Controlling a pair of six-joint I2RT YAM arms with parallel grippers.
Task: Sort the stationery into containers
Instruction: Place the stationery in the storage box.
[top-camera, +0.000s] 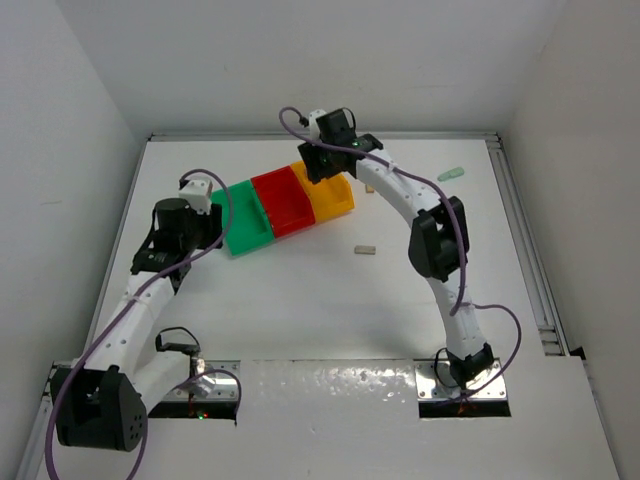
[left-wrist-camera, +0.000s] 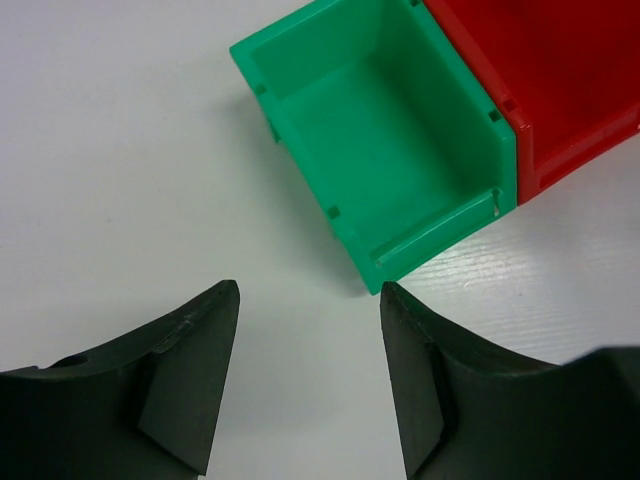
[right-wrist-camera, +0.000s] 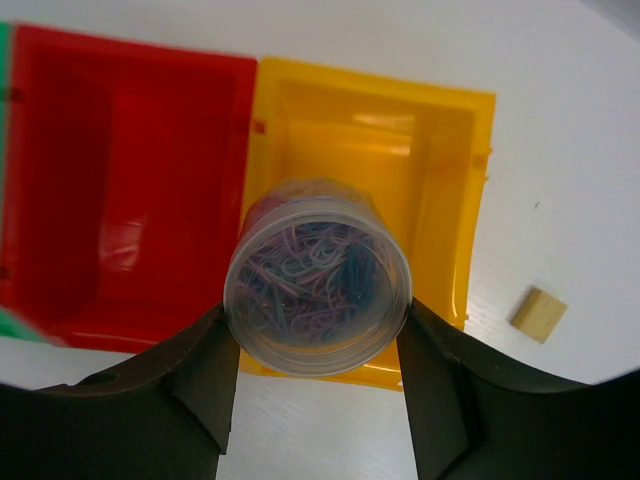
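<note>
Three bins stand in a row: green (top-camera: 243, 222), red (top-camera: 283, 208), orange-yellow (top-camera: 338, 200). My right gripper (top-camera: 322, 168) is shut on a round clear tub of coloured paper clips (right-wrist-camera: 318, 285) and holds it above the orange-yellow bin (right-wrist-camera: 470, 170), beside the red bin (right-wrist-camera: 120, 150). My left gripper (left-wrist-camera: 308, 300) is open and empty over the table, just short of the green bin's (left-wrist-camera: 440, 225) near corner. That bin looks empty. A tan block (top-camera: 365, 249) and a mint green piece (top-camera: 452, 173) lie on the table. Other stationery is not in view.
A tan block (right-wrist-camera: 538, 314) lies on the table right of the orange-yellow bin. The red bin (left-wrist-camera: 560, 80) touches the green one. White walls enclose the table on three sides. The right arm arches over the table's centre right.
</note>
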